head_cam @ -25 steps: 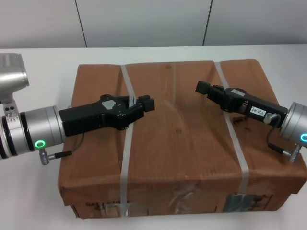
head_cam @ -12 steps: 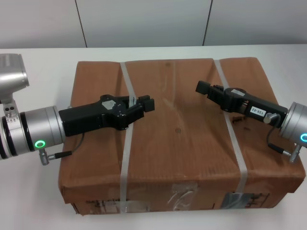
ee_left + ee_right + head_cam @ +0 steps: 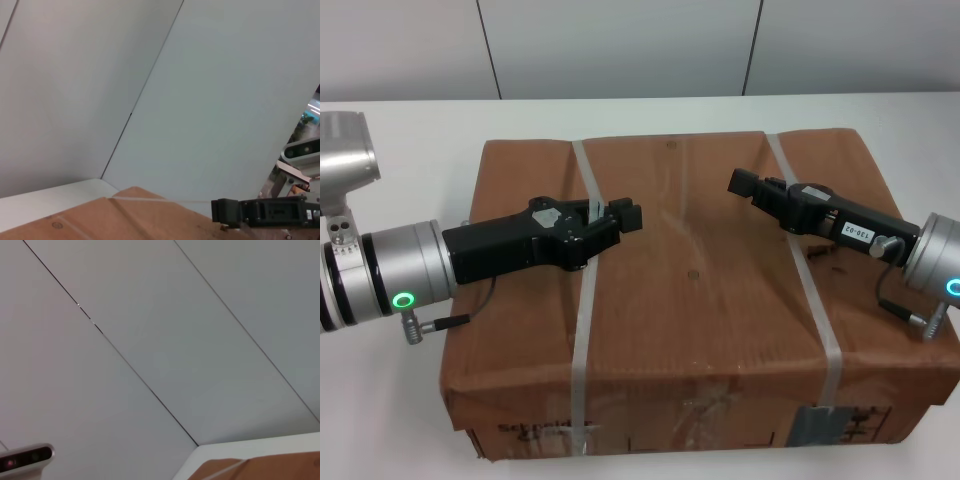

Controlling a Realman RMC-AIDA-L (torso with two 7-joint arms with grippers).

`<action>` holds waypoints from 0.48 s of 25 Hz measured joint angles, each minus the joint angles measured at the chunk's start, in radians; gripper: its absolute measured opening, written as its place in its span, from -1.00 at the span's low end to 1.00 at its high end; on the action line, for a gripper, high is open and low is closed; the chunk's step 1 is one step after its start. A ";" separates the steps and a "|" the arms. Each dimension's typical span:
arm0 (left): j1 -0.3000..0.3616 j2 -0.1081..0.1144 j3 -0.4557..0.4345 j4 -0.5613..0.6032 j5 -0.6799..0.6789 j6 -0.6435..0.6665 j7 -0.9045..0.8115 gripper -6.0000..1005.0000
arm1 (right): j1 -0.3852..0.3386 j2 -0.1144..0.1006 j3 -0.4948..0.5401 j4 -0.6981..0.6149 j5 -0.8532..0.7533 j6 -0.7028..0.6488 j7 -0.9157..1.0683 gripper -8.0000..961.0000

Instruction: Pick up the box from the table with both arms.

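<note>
The large brown cardboard box [image 3: 690, 290] hangs from my grippers over the white table [image 3: 410, 130], with two pale straps across its top and labels and tape on the near side. My left gripper [image 3: 618, 216] reaches in from the left, just above the box top, over the left strap [image 3: 582, 330]. My right gripper [image 3: 740, 183] reaches in from the right over the right strap [image 3: 815, 310], with its jaws together. It also shows in the left wrist view [image 3: 226, 210], above the box's top [image 3: 115, 220]. A box corner [image 3: 260, 471] shows in the right wrist view.
A grey panelled wall [image 3: 620, 45] stands behind the table's far edge. Bare tabletop lies to the left of the box and at the far right [image 3: 920, 130]. Thin cables hang from both wrists near the box's sides.
The box's back edge has dropped slightly in view, and more of its near labelled side shows than half a second ago. Both arms hold the same place.
</note>
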 joint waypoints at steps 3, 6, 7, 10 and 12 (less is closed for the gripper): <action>0.000 0.000 0.000 0.000 -0.001 0.000 0.000 -0.68 | 0.000 0.000 0.000 0.000 0.000 0.000 0.000 -0.93; 0.000 0.000 0.000 0.000 -0.002 0.000 0.000 -0.68 | 0.000 0.000 0.000 0.000 0.000 0.000 0.000 -0.93; 0.000 0.000 0.000 0.000 -0.002 0.000 0.000 -0.68 | 0.000 0.000 0.000 0.000 0.000 0.000 0.000 -0.93; 0.000 0.000 0.000 0.000 -0.002 0.000 0.000 -0.68 | 0.000 0.000 0.000 0.000 0.000 0.000 0.000 -0.93; 0.000 0.000 0.000 0.000 -0.002 0.000 0.000 -0.68 | 0.000 0.000 0.000 0.000 0.000 0.000 0.000 -0.93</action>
